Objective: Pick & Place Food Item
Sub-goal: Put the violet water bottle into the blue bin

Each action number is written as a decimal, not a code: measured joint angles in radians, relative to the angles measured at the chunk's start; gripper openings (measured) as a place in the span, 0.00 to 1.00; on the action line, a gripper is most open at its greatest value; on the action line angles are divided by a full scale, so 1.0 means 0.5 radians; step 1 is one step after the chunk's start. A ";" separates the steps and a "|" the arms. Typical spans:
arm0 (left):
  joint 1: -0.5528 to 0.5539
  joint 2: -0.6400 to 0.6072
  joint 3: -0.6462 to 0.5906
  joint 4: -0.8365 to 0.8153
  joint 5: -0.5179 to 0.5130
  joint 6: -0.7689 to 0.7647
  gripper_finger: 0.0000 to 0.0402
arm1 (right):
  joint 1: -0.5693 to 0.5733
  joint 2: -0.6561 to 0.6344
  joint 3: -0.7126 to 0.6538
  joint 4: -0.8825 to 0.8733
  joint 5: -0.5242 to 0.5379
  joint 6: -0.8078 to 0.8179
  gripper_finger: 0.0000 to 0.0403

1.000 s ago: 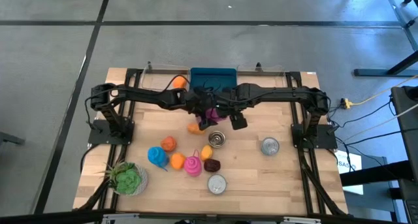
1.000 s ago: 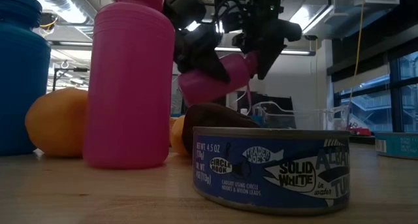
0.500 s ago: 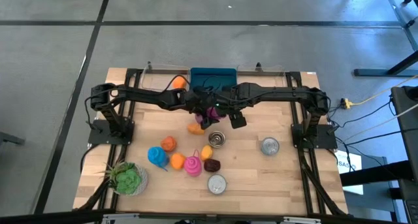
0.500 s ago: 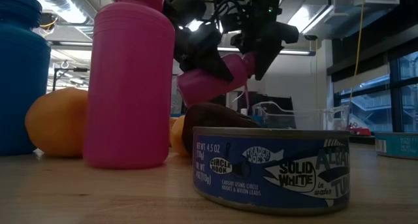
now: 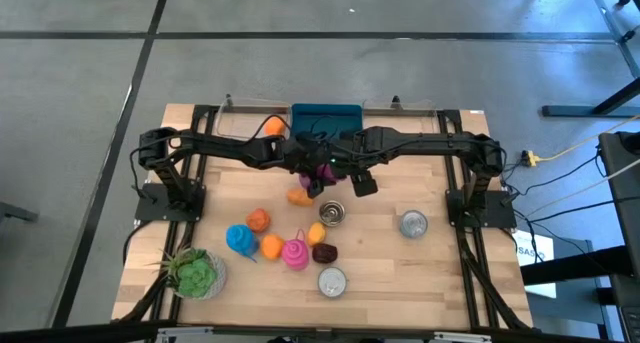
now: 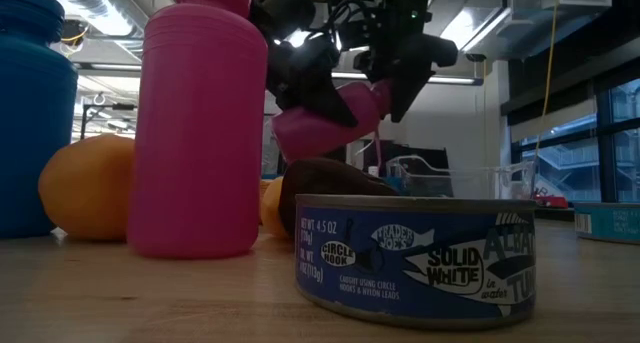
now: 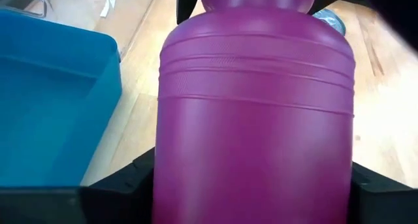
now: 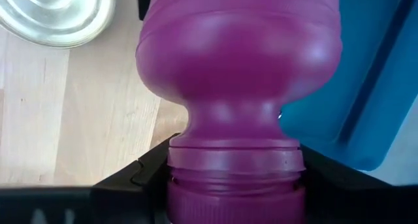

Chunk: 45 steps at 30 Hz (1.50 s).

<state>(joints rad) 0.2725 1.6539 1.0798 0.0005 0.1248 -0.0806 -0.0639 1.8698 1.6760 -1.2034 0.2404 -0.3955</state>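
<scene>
A magenta plastic bottle [image 5: 322,173] hangs in the air over the table's middle, just in front of the teal bin [image 5: 326,118]. It lies tilted in the low view [image 6: 325,123], neck end higher. My left gripper [image 5: 307,169] comes from the table's left and is shut on the bottle's body [image 7: 255,119]. My right gripper [image 5: 340,169] comes from the right and is shut on the neck [image 8: 235,152]. The bottle fills both wrist views. My left gripper [image 7: 255,185] pinches the bottle's wide body near its base end [image 7: 255,165] between the two fingers [image 7: 127,181], one on each side, lying across it. The bottle is lifted clear of the table and tilted. My right gripper [image 8: 235,178] pinches the narrow neck [image 8: 235,160] just under the cap, with its fingers [image 8: 147,172] across the neck. That end stands higher in the low view [image 6: 380,93].
Below and toward the near edge lie orange fruits [image 5: 259,219], a blue bottle [image 5: 240,239], a pink bottle [image 5: 295,253], a dark brown item [image 5: 324,252], three cans [image 5: 332,213], [image 5: 413,223], [image 5: 332,281] and a potted plant [image 5: 195,273]. Another orange [image 5: 272,127] sits beside the bin.
</scene>
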 joint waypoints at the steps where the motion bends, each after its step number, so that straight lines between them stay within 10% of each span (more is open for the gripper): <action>1: 0.001 0.000 0.000 0.003 -0.007 0.004 0.62 | 0.000 0.000 0.000 0.005 0.015 0.023 0.55; 26: 0.003 -0.002 0.001 0.005 -0.004 -0.004 0.62 | 0.001 0.003 -0.001 0.060 0.045 0.057 0.61; 38: 0.081 -0.009 0.002 -0.145 -0.065 0.046 0.62 | 0.002 -0.029 -0.002 0.015 0.172 0.058 0.97; 45: 0.102 -0.078 0.002 -0.229 -0.108 0.104 0.62 | -0.021 -0.149 -0.002 0.073 0.165 0.168 0.91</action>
<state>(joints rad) 0.3236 1.6148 1.0809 -0.1138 0.0710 -0.0285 -0.0745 1.7951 1.6749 -1.1670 0.3231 -0.3115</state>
